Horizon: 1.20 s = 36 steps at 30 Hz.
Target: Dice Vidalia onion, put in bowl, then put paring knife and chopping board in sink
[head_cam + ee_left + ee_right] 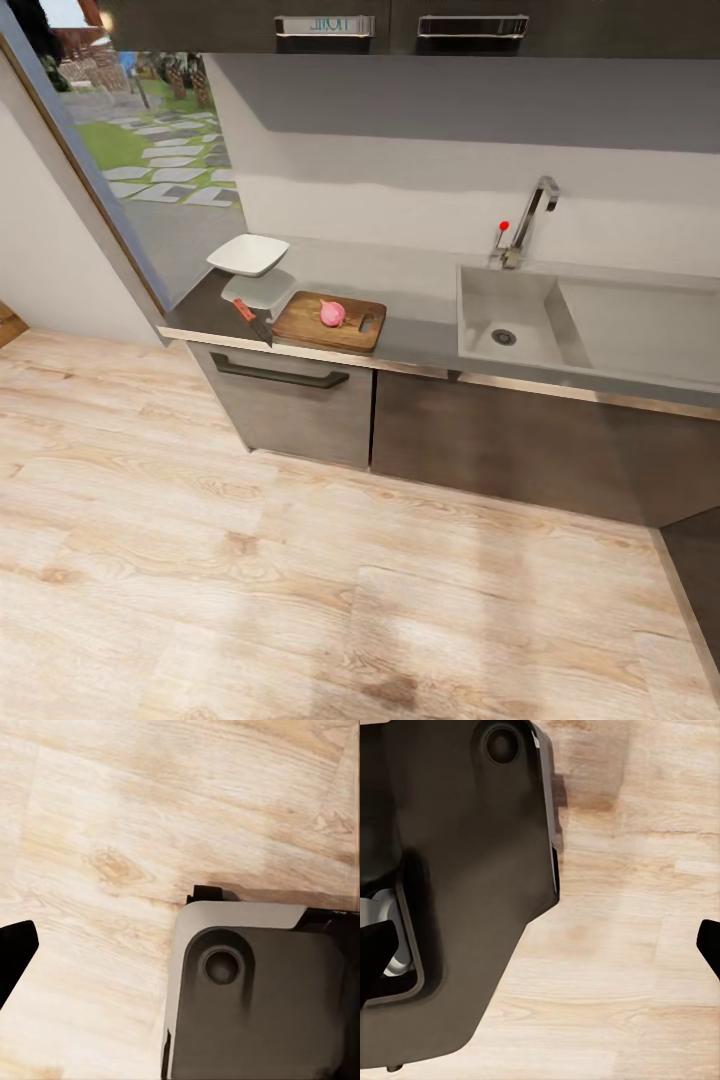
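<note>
A grey countertop [410, 290] is seen from across a broad stretch of pale wooden floor [300, 590], which lies open between the camera and the dark cabinet fronts [480, 430]. Near the worktop's left end, a brown chopping board [305, 325] is set close to the front edge, and the pinkish onion [332, 313] rests on it, roughly at its middle. The paring knife [254, 323], with its orange-red handle, is laid just beside the board's left side, its dark blade reaching the counter's front edge. The white bowl [249, 254] is placed behind the knife, toward the window corner. The pale grey sink [515, 320] is sunk into the worktop well to the right of the board, a chrome tap [530, 220] with a red knob standing at its back rim, and bare counter is left between board and basin. In both wrist views, dark robot bodywork is shown over floorboards; the right gripper's fingertips are wide apart.
</note>
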Available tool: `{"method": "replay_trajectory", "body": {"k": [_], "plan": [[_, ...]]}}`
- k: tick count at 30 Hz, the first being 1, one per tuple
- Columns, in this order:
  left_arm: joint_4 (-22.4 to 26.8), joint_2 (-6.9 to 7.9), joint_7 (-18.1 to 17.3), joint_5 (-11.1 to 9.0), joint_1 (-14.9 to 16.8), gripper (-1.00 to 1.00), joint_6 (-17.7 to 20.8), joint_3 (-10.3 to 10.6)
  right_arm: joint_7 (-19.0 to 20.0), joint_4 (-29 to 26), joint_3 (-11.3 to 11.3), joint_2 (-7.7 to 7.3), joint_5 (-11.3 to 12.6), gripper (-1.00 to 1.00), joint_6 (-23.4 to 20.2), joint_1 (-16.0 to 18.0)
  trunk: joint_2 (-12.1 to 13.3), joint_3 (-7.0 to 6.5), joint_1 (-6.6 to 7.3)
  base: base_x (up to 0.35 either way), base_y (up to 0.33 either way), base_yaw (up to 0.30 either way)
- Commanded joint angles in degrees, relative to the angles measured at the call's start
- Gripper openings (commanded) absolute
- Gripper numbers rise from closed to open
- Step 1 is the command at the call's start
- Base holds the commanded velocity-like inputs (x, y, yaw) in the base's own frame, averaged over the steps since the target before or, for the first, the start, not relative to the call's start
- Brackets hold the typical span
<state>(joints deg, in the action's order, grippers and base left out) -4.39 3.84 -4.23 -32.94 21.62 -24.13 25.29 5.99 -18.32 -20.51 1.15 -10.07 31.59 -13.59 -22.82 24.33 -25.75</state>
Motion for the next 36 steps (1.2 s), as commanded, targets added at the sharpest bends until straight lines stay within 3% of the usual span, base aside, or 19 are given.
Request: {"method": "replay_trajectory", "body": {"k": [1, 5, 7, 10, 14, 22, 24, 26, 27, 28, 29, 31, 36], "plan": [[-0.2, 0.01, -1.0, -0.6, 0.1, 1.00, -0.3, 0.1, 0.4, -0.1, -0.5, 0.07, -0.3, 1.00, 0.0, 0.0, -0.1, 0.08, -0.03, 0.000, 0.000, 0.000], [-0.1, -0.05, -2.0, -0.3, -0.3, 1.00, -0.4, -2.8, 0.4, -0.1, -0.5, 0.08, -0.3, 1.00, 0.0, 0.0, -0.1, 0.08, -0.03, 0.000, 0.000, 0.000], [0.2, -0.07, -2.5, 0.0, -1.9, 1.00, -0.7, -7.4, 0.4, -0.1, -0.5, 0.08, -0.3, 1.00, 0.0, 0.0, -0.1, 0.08, -0.03, 0.000, 0.000, 0.000], [1.4, -0.02, -3.9, 0.3, -3.2, 1.00, -0.7, -11.2, 0.4, -0.1, -0.5, 0.07, -0.3, 1.00, 0.0, 0.0, -0.1, 0.08, -0.03, 0.000, 0.000, 0.000], [6.3, 0.37, -6.5, 1.0, -6.4, 1.00, -0.6, -13.5, 0.4, -0.1, -0.5, 0.08, -0.3, 1.00, 0.0, 0.0, -0.1, 0.08, -0.03, 0.000, 0.000, 0.000], [18.4, 0.43, -7.4, 3.2, -12.8, 1.00, 0.8, -17.8, 0.4, -0.1, -0.5, 0.05, -0.3, 1.00, 0.0, 0.0, -0.1, 0.08, -0.03, 0.000, 0.000, 0.000], [24.0, 0.24, -7.4, 6.0, -15.9, 1.00, 1.6, -20.9, 0.4, -0.1, -0.5, 0.07, -0.3, 1.00, 0.0, 0.0, -0.1, 0.08, -0.03, 0.000, 0.000, 0.000], [30.9, -0.43, -7.3, 12.2, -19.9, 1.00, 3.4, -25.9, 0.4, -0.1, -0.5, 0.08, -0.3, 1.00, 0.0, 0.0, -0.1, 0.08, -0.03, 0.000, 0.000, 0.000], [32.2, -0.58, -7.3, 13.5, -20.6, 1.00, 4.0, -27.0, 0.4, -0.1, -0.5, 0.08, -0.3, 1.00, 0.0, 0.0, -0.1, 0.08, -0.03, 0.000, 0.000, 0.000], [35.8, -1.14, -7.2, 17.0, -22.6, 1.00, 6.1, -29.5, 0.4, -0.1, -0.5, 0.08, -0.3, 1.00, 0.0, 0.0, -0.1, 0.08, -0.03, 0.000, 0.000, 0.000], [38.1, -1.53, -7.2, 18.5, -23.8, 1.00, 7.5, -30.6, 0.4, -0.1, -0.5, 0.08, -0.3, 1.00, 0.0, 0.0, -0.1, 0.08, -0.03, 0.000, 0.000, 0.000], [42.7, -2.57, -7.2, 20.2, -26.2, 1.00, 9.1, -31.8, 0.4, -0.1, -0.5, 0.08, -0.3, 1.00, 0.0, 0.0, -0.1, 0.08, -0.03, 0.000, 0.000, 0.000], [50.4, -4.94, -6.7, 21.2, -30.7, 1.00, 10.0, -32.5, 0.4, -0.1, -0.5, 0.08, -0.3, 1.00, 0.0, 0.0, -0.1, 0.08, -0.03, 0.000, 0.000, 0.000]]}}
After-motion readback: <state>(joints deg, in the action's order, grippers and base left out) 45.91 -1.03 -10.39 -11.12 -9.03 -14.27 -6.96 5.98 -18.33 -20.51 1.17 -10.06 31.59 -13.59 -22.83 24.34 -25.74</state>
